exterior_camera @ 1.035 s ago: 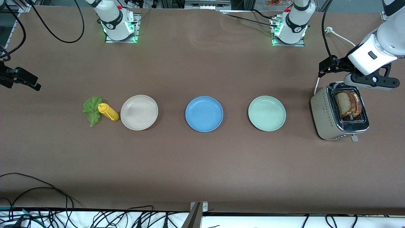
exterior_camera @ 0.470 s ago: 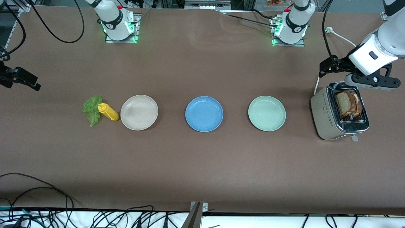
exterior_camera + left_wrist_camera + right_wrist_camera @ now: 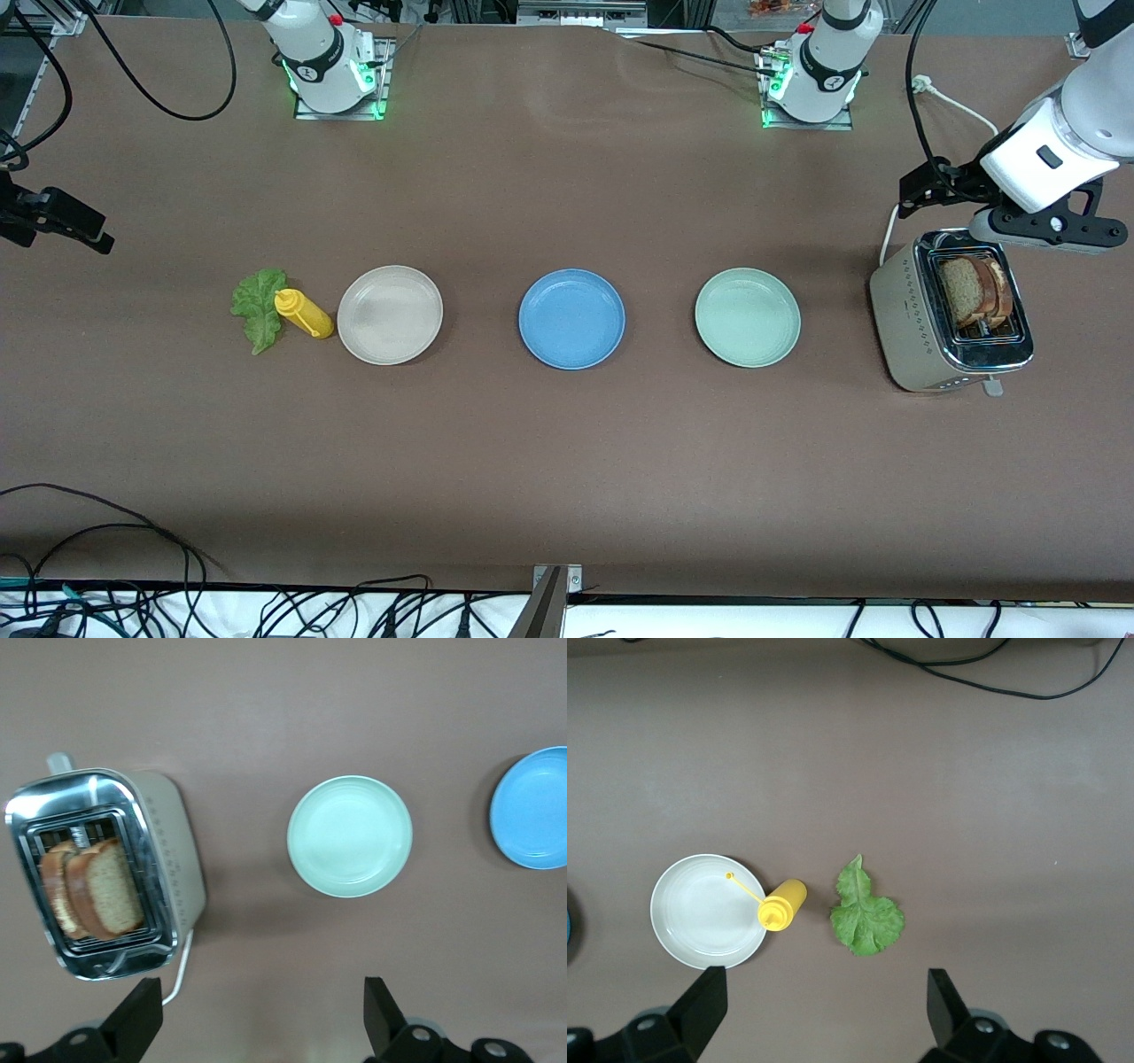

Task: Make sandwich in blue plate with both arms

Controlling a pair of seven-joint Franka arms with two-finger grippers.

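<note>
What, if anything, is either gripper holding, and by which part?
Nothing is held. The left gripper hangs open near the toaster; the right gripper waits open above the lettuce leaf.

The table [image 3: 567, 461] is a plain matte brown. The blue plate [image 3: 571, 318] is a solid mid-blue with no pattern; the beige plate [image 3: 390, 315] is off-white and the green plate [image 3: 747, 317] a pale mint with faint concentric rings. The lettuce leaf [image 3: 256, 307] is bright green with paler veins, and the mustard bottle [image 3: 304, 313] is yellow all over. The toaster [image 3: 939, 315] has a beige body dotted with small holes and a shiny chrome top; the bread slices [image 3: 974, 288] in it are brown with darker crusts.
</note>
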